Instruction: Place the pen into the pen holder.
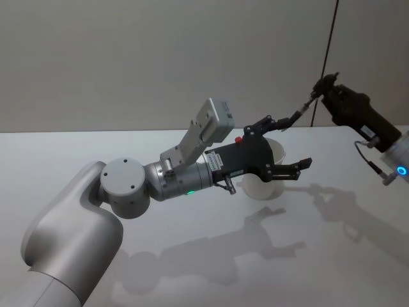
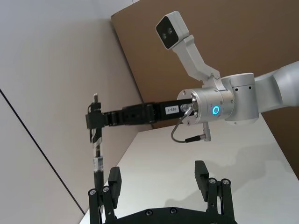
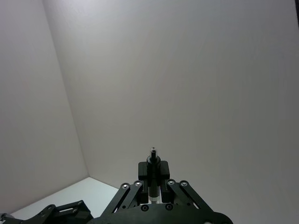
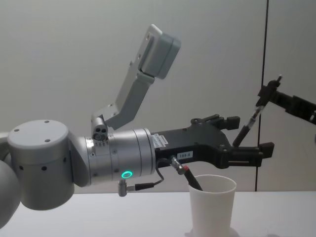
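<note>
White pen holder (image 4: 212, 205) under left pincer (image 4: 245, 136)

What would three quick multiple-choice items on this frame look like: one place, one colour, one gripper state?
1. Where is the pen?
A. Lying on the table
B. Held in the air by the right gripper
C. Standing in the paper cup

2. What colour is the paper cup?
A. White
B. Red
C. Blue

3. How is the left gripper?
A. Shut on the cup
B. Shut on the pen
C. Open, fingers spread above the cup

Answers:
1 B: the right gripper clamps the pen's upper end, and the pen hangs clear of the table.
2 A: the chest view shows a plain white cup.
3 C: in the left wrist view its fingers stand apart, with the pen's lower end beside one of them.
</note>
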Controlling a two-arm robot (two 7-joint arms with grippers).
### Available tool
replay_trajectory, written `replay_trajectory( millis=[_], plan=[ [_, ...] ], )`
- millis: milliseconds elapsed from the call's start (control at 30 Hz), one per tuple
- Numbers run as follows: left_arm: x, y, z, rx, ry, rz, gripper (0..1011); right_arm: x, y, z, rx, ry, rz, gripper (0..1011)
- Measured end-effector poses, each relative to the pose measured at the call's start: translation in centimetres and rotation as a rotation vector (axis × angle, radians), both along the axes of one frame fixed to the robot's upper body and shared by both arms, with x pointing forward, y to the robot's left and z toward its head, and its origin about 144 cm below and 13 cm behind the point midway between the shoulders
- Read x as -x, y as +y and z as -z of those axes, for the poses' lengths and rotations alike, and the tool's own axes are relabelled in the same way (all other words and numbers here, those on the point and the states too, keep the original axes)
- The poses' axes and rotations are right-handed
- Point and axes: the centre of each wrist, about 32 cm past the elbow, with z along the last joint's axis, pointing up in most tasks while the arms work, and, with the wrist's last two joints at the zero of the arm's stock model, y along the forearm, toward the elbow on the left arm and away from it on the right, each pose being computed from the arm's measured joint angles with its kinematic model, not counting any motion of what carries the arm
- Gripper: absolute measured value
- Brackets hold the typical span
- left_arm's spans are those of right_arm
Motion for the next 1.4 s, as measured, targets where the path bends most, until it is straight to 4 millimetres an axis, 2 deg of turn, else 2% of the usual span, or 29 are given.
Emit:
replay_trajectory(
  millis=[667,1400],
  plan=[
    [0.0,0.0,0.0,0.0,0.0,0.0,1004,-1.3,2.3,0.7,0.122,0.011,0.023,123],
    [0.0,0.0,0.0,0.0,0.0,0.0,1004,-2.1,2.9,1.7,0.157,0.042,-0.005,123]
  ],
)
